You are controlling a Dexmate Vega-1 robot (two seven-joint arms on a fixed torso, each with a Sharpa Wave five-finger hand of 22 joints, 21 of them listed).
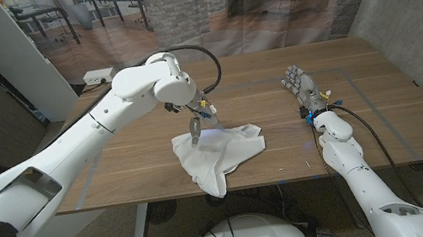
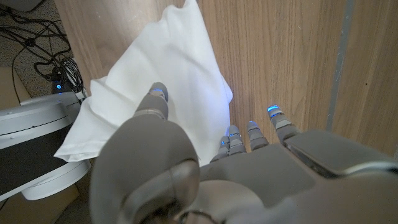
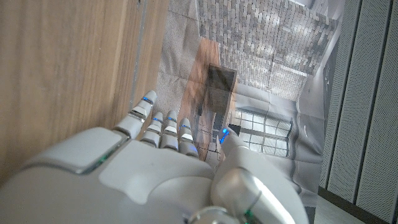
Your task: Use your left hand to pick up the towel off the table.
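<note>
Hovering my left hand [image 1: 196, 126] over the white towel [image 1: 219, 155] near the table's [image 1: 133, 161] front edge, fingers spread, perhaps touching; right hand [image 1: 300, 86] open, idle.

Worktop [image 1: 382, 121]: bare wood across the middle strip between the towel and the right robot hand, and along the far edge; open passage there.
Towel [image 1: 219, 158]: white, crumpled, lying at the near middle, one corner hanging over the near edge; the sole loose item on the wood.
Left robot hand [image 1: 197, 127]: above the towel's far-left part, fingers pointing down, its arm crossing the left half of the worktop and blocking approach from that side.
Right robot hand [image 1: 300, 87]: at the right of the worktop, well apart from the towel, fingers apart, its forearm lying along the near right side.
White box [image 1: 98, 75]: far-left corner, clear of both.
</note>
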